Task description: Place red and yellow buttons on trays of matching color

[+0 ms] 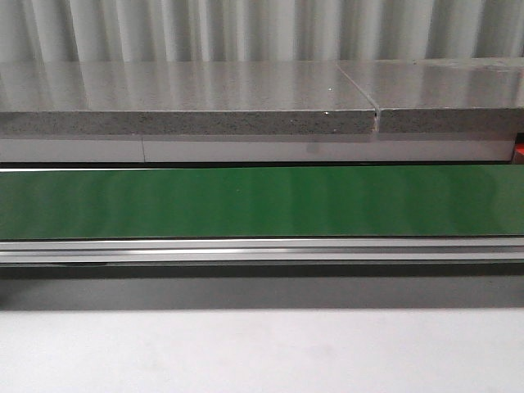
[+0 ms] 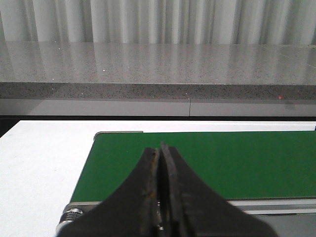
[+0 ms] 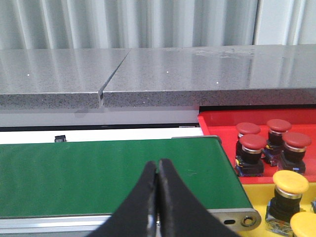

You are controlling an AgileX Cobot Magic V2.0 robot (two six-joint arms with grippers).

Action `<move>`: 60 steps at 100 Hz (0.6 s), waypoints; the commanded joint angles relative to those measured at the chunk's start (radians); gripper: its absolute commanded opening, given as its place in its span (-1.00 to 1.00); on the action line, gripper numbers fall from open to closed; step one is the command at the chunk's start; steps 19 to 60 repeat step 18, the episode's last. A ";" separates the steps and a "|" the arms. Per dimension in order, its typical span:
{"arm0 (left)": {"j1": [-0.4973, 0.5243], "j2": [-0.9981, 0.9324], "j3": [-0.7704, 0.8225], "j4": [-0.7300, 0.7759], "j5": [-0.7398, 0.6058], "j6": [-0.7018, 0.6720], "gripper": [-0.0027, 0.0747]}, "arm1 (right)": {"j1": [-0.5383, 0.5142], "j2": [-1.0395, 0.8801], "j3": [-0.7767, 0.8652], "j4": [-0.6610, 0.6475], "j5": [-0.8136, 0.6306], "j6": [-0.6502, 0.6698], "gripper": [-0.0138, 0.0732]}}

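- Green belt (image 1: 262, 201) lies bare past both sets of fingers; left fingers (image 2: 162, 158) are pressed together, holding nothing.
- Right fingers (image 3: 158, 170) are also together and empty.
- Beside them: four red buttons (image 3: 253, 143) in the red tray (image 3: 212, 118), and two yellow buttons (image 3: 290, 181) in the yellow tray (image 3: 254, 197).
- Risk: a closed reach could topple the crowded buttons.

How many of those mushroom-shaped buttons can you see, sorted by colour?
Red buttons: 4, in the red tray
Yellow buttons: 2 in view, in the yellow tray, one cut off at the picture's edge
Total: 6 visible; more may lie outside the right wrist view.
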 commanded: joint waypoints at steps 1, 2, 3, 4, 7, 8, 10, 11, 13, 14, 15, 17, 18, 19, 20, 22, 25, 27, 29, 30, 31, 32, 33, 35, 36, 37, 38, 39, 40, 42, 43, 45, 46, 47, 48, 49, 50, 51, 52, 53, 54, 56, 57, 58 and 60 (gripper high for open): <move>0.002 -0.030 0.061 -0.010 -0.080 -0.010 -0.98 | -0.003 -0.020 -0.019 -0.007 -0.077 -0.001 -0.85; 0.002 -0.030 0.061 -0.010 -0.080 -0.010 -0.98 | -0.003 -0.020 -0.019 -0.007 -0.077 -0.001 -0.85; 0.002 -0.030 0.061 -0.010 -0.080 -0.010 -0.98 | -0.003 -0.020 -0.019 -0.007 -0.077 -0.001 -0.85; 0.002 -0.030 0.061 -0.010 -0.080 -0.010 -0.98 | -0.003 -0.020 -0.019 -0.007 -0.077 -0.001 -0.85; 0.002 -0.030 0.061 -0.010 -0.080 -0.010 -0.98 | -0.003 -0.020 -0.019 -0.007 -0.077 -0.001 -0.85; 0.002 -0.030 0.061 -0.010 -0.080 -0.010 -0.98 | -0.003 -0.020 -0.019 -0.007 -0.077 -0.001 -0.85; 0.002 -0.030 0.061 -0.010 -0.080 -0.010 -0.98 | -0.003 -0.020 -0.019 -0.007 -0.077 -0.001 -0.85; 0.002 -0.030 0.061 -0.010 -0.080 -0.010 -0.98 | -0.003 -0.020 -0.019 -0.007 -0.077 -0.001 -0.85; 0.002 -0.030 0.061 -0.010 -0.080 -0.010 -0.98 | -0.003 -0.020 -0.019 -0.007 -0.077 -0.001 -0.85; 0.002 -0.030 0.061 -0.010 -0.080 -0.010 -0.98 | -0.003 -0.020 -0.019 -0.007 -0.077 -0.001 -0.85; 0.002 -0.030 0.061 -0.010 -0.080 -0.010 -0.98 | -0.003 -0.020 -0.019 -0.007 -0.077 -0.001 -0.85; 0.002 -0.030 0.061 -0.010 -0.080 -0.010 -0.98 | -0.003 -0.020 -0.019 -0.007 -0.077 -0.001 -0.85; 0.002 -0.030 0.061 -0.010 -0.080 -0.010 -0.98 | -0.003 -0.020 -0.019 -0.007 -0.077 -0.001 -0.85; 0.002 -0.030 0.061 -0.010 -0.080 -0.010 -0.98 | -0.003 -0.020 -0.019 -0.007 -0.077 -0.001 -0.85; 0.002 -0.030 0.061 -0.010 -0.080 -0.010 -0.98 | -0.003 -0.020 -0.019 -0.007 -0.077 -0.001 -0.85; 0.002 -0.030 0.061 -0.010 -0.080 -0.010 -0.98 | -0.003 -0.020 -0.019 -0.007 -0.077 -0.001 -0.85; 0.002 -0.030 0.061 -0.010 -0.080 -0.010 -0.98 | -0.003 -0.020 -0.019 -0.007 -0.077 -0.001 -0.85; 0.002 -0.030 0.061 -0.010 -0.080 -0.010 -0.98 | -0.003 -0.020 -0.019 -0.007 -0.077 -0.001 -0.85; 0.002 -0.030 0.061 -0.010 -0.080 -0.010 -0.98 | -0.003 -0.020 -0.019 -0.007 -0.077 -0.001 -0.85; 0.002 -0.030 0.061 -0.010 -0.080 -0.010 -0.98 | -0.003 -0.020 -0.019 -0.007 -0.077 -0.001 -0.85; 0.002 -0.030 0.061 -0.010 -0.080 -0.010 -0.98 | -0.003 -0.020 -0.019 -0.007 -0.077 -0.001 -0.85; 0.002 -0.030 0.061 -0.010 -0.080 -0.010 -0.98 | -0.003 -0.020 -0.019 -0.007 -0.077 -0.001 -0.85; 0.002 -0.030 0.061 -0.010 -0.080 -0.010 -0.98 | -0.003 -0.020 -0.019 -0.007 -0.077 -0.001 -0.85; 0.002 -0.030 0.061 -0.010 -0.080 -0.010 -0.98 | -0.003 -0.020 -0.019 -0.007 -0.077 -0.001 -0.85; 0.002 -0.030 0.061 -0.010 -0.080 -0.010 -0.98 | -0.003 -0.020 -0.019 -0.007 -0.077 -0.001 -0.85; 0.002 -0.030 0.061 -0.010 -0.080 -0.010 -0.98 | -0.003 -0.020 -0.019 -0.007 -0.077 -0.001 -0.85; 0.002 -0.030 0.061 -0.010 -0.080 -0.010 -0.98 | -0.003 -0.020 -0.019 -0.007 -0.077 -0.001 -0.85; 0.002 -0.030 0.061 -0.010 -0.080 -0.010 -0.98 | -0.003 -0.020 -0.019 -0.007 -0.077 -0.001 -0.85; 0.002 -0.030 0.061 -0.010 -0.080 -0.010 -0.98 | -0.003 -0.020 -0.019 -0.007 -0.077 -0.001 -0.85; 0.002 -0.030 0.061 -0.010 -0.080 -0.010 -0.98 | -0.003 -0.020 -0.019 -0.007 -0.077 -0.001 -0.85; 0.002 -0.030 0.061 -0.010 -0.080 -0.010 -0.98 | -0.003 -0.020 -0.019 -0.007 -0.077 -0.001 -0.85; 0.002 -0.030 0.061 -0.010 -0.080 -0.010 -0.98 | -0.003 -0.020 -0.019 -0.007 -0.077 -0.001 -0.85; 0.002 -0.030 0.061 -0.010 -0.080 -0.010 -0.98 | -0.003 -0.020 -0.019 -0.007 -0.077 -0.001 -0.85; 0.002 -0.030 0.061 -0.010 -0.080 -0.010 -0.98 | -0.003 -0.020 -0.019 -0.007 -0.077 -0.001 -0.85; 0.002 -0.030 0.061 -0.010 -0.080 -0.010 -0.98 | -0.003 -0.020 -0.019 -0.007 -0.077 -0.001 -0.85; 0.002 -0.030 0.061 -0.010 -0.080 -0.010 -0.98 | -0.003 -0.020 -0.019 -0.007 -0.077 -0.001 -0.85; 0.002 -0.030 0.061 -0.010 -0.080 -0.010 -0.98 | -0.003 -0.020 -0.019 -0.007 -0.077 -0.001 -0.85; 0.002 -0.030 0.061 -0.010 -0.080 -0.010 -0.98 | -0.003 -0.020 -0.019 -0.007 -0.077 -0.001 -0.85; 0.002 -0.030 0.061 -0.010 -0.080 -0.010 -0.98 | -0.003 -0.020 -0.019 -0.007 -0.077 -0.001 -0.85; 0.002 -0.030 0.061 -0.010 -0.080 -0.010 -0.98 | -0.003 -0.020 -0.019 -0.007 -0.077 -0.001 -0.85; 0.002 -0.030 0.061 -0.010 -0.080 -0.010 -0.98 | -0.003 -0.020 -0.019 -0.007 -0.077 -0.001 -0.85; 0.002 -0.030 0.061 -0.010 -0.080 -0.010 -0.98 | -0.003 -0.020 -0.019 -0.007 -0.077 -0.001 -0.85; 0.002 -0.030 0.061 -0.010 -0.080 -0.010 -0.98 | -0.003 -0.020 -0.019 -0.007 -0.077 -0.001 -0.85; 0.002 -0.030 0.061 -0.010 -0.080 -0.010 -0.98 | -0.003 -0.020 -0.019 -0.007 -0.077 -0.001 -0.85; 0.002 -0.030 0.061 -0.010 -0.080 -0.010 -0.98 | -0.003 -0.020 -0.019 -0.007 -0.077 -0.001 -0.85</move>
